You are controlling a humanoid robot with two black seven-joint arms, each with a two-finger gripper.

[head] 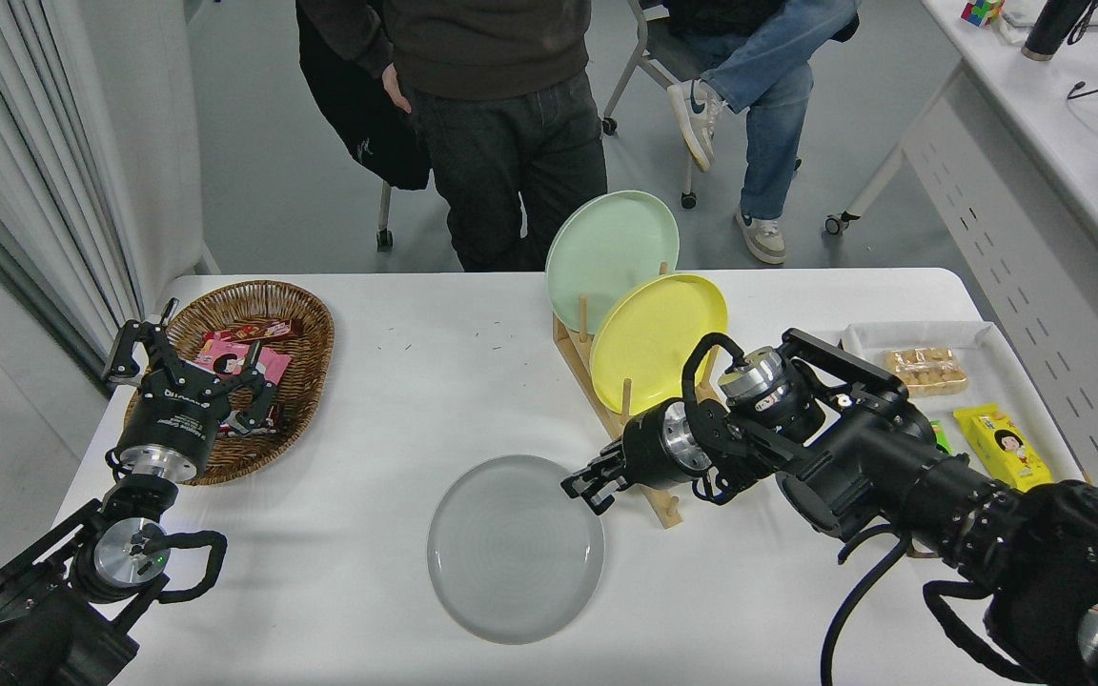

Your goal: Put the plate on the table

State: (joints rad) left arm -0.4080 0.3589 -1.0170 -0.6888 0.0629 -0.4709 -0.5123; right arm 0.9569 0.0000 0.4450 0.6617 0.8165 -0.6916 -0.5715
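The light-grey plate lies flat or nearly flat on the white table, near its front middle. My right gripper reaches in from the right and is shut on the plate's upper right rim. My left gripper is parked open at the lower left, by the front edge of a wicker basket.
A wooden rack just behind my right gripper holds a pale green plate and a yellow plate upright. The wicker basket of snacks is at the left, a white snack tray at the right. Two people are at the far side.
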